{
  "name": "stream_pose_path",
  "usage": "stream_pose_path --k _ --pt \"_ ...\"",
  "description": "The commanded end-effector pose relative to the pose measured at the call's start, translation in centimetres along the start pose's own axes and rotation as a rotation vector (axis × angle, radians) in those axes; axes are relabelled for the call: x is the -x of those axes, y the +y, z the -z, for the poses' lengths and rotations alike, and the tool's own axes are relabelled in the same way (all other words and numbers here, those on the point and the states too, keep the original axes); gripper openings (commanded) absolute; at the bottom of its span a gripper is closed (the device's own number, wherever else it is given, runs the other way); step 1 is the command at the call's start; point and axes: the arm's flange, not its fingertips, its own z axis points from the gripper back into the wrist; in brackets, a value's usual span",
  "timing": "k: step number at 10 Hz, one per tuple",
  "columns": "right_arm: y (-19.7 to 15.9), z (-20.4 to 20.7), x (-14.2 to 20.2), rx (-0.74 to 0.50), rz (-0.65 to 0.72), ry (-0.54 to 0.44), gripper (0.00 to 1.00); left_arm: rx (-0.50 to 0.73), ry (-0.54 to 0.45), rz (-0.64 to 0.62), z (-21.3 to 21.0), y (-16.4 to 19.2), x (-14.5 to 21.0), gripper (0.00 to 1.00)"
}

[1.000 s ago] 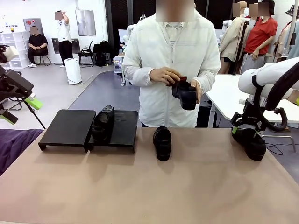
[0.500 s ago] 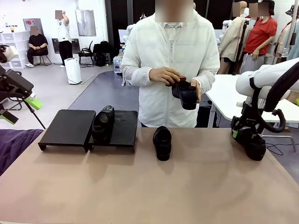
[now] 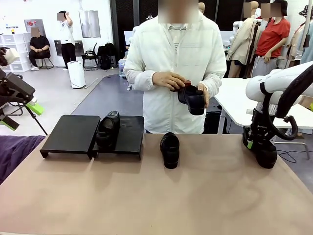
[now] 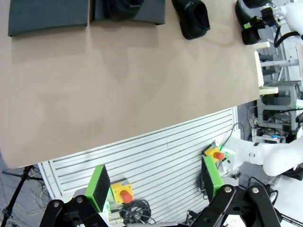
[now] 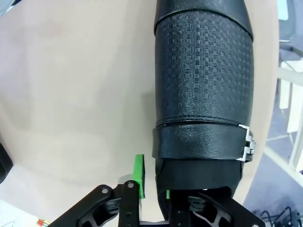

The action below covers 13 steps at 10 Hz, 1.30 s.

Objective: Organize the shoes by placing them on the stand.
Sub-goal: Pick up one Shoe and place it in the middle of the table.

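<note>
Where the right gripper rises from the bottom of its wrist view, its jaws stand narrow astride the heel collar of the end shoe. One green pad is outside the wall and the other is down inside the opening. A sliver of table shows between the outer pad and the leather, so I cannot tell whether the pinch has landed. The end shoe lies flat on the table at the right edge of the front view, its long axis running straight up the wrist frame, heel to toe. The stand sits at centre left, well apart, with the middle shoe between. The racked shoe rests by the seam of the panels, and the left panel is bare. The person's hand holds the fourth shoe at upper centre. The carry would likely run leftward. The left gripper, wide and empty, hangs nearer the stand.
</note>
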Motion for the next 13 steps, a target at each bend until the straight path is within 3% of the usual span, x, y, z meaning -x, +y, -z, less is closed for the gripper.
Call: stream_pose_path --k 1,4,6,8,10,12,13 --pt "-0.1 -0.9 -0.2 0.026 -0.005 -0.015 0.00 0.016 0.004 0.002 -0.2 0.0 0.1 1.00" --pt "-1.1 -2.3 0.5 0.013 -0.010 -0.023 0.00 0.016 0.004 0.002 -0.2 0.0 0.1 1.00" --pt "-1.8 -5.8 2.2 -0.045 -0.020 -0.047 0.00 0.016 0.004 0.002 -0.2 0.0 0.1 1.00" --pt "-2.0 -13.7 8.6 -0.207 0.028 -0.013 0.00 0.016 0.004 0.002 -0.2 0.0 0.1 1.00" --pt "-1.8 -18.7 17.1 -0.211 -0.029 -0.032 0.00 0.016 0.004 0.002 -0.2 0.0 0.1 1.00" --pt "-3.0 -19.3 24.2 -0.245 -0.044 -0.025 0.00 0.016 0.004 0.002 -0.2 0.0 0.1 1.00" --pt "-3.8 -18.7 25.2 -0.257 -0.025 -0.050 0.00 0.016 0.004 0.002 -0.2 0.0 0.1 1.00"
